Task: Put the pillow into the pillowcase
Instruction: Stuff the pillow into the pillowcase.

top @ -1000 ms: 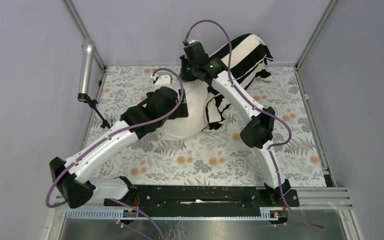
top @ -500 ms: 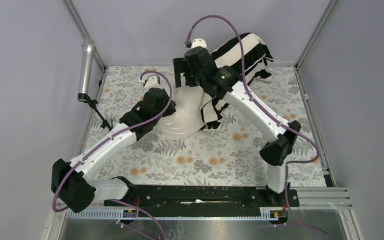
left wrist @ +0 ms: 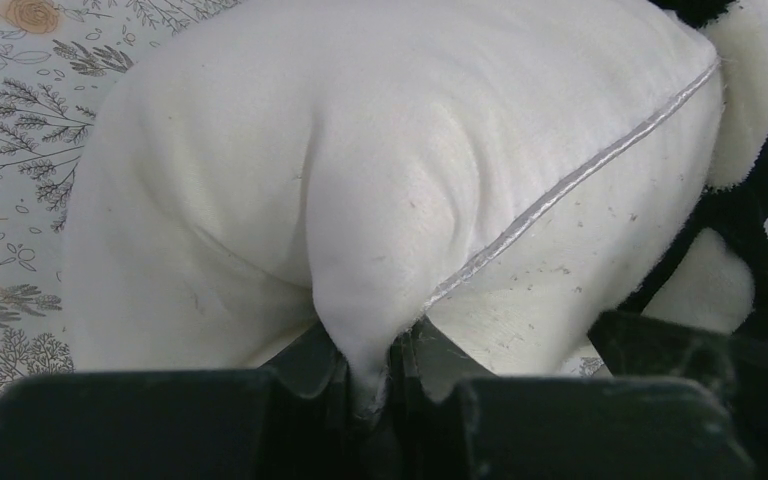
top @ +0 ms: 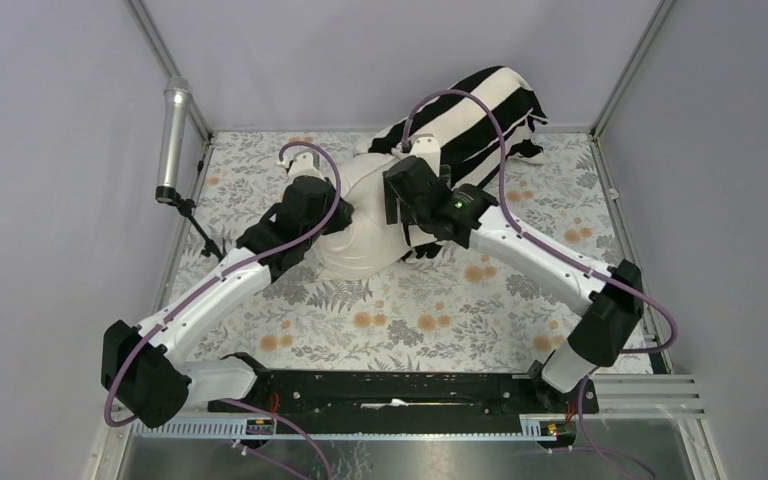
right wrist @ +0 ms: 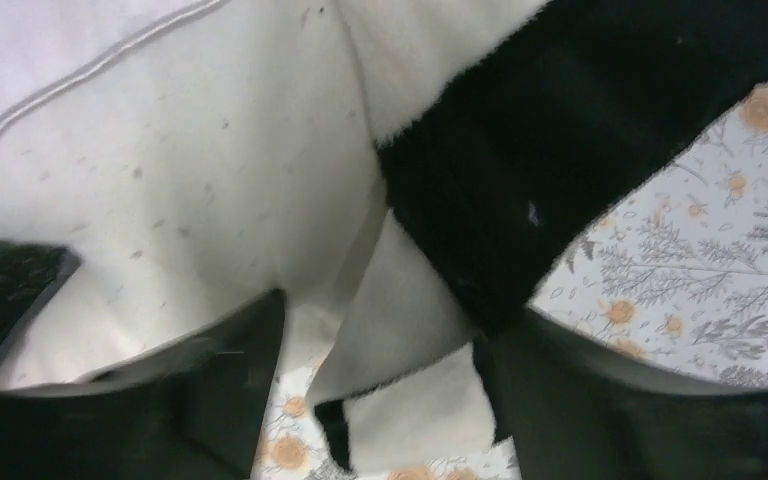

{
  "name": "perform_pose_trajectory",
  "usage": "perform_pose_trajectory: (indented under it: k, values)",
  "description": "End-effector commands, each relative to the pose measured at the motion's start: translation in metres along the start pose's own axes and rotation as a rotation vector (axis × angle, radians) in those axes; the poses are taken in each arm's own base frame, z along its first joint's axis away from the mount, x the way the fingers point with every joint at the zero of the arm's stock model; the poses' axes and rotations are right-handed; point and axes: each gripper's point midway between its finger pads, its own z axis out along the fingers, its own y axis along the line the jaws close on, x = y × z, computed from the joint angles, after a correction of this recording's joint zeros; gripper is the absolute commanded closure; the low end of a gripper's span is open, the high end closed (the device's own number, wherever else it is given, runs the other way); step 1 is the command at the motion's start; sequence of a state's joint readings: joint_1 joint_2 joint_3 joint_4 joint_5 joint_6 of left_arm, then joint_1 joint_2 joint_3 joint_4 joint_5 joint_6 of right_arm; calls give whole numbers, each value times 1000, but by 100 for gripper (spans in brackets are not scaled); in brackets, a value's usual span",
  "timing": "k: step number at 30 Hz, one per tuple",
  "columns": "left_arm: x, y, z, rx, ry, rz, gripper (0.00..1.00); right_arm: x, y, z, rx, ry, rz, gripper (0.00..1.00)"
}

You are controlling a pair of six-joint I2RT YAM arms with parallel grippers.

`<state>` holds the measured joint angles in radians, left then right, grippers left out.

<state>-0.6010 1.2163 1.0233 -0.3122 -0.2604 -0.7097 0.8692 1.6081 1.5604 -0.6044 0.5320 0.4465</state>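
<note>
The cream pillow lies mid-table with its far end inside the black-and-white striped pillowcase, which trails up against the back wall. My left gripper is at the pillow's near-left side. In the left wrist view it is shut on a pinched fold of the pillow beside its seam, with the pillowcase at the right. My right gripper hovers open over the pillowcase's mouth. In the right wrist view a loose striped flap of the pillowcase hangs between its spread jaws, next to the pillow.
A floral cover spreads over the table. A silver cylinder on a small stand sits at the back left corner. Metal frame posts and grey walls close in the sides and back.
My left gripper has shut on the pillow's fold. My right gripper has opened, let go of the pillowcase and swung from the back wall toward the front, over the pillowcase's mouth.
</note>
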Motion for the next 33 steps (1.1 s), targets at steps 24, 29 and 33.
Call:
perform_pose_trajectory:
  k: [24,29,33]
  values:
    - [-9,-149,-76,568,121,-257,100,-134,115,-198,-387,-409,38,100]
    - [-3,-166,-98,632,219,-402,100,-171,103,-180,-436,-359,64,100]
    - [11,-139,-70,563,263,-492,100,-161,108,-99,-415,-222,58,100]
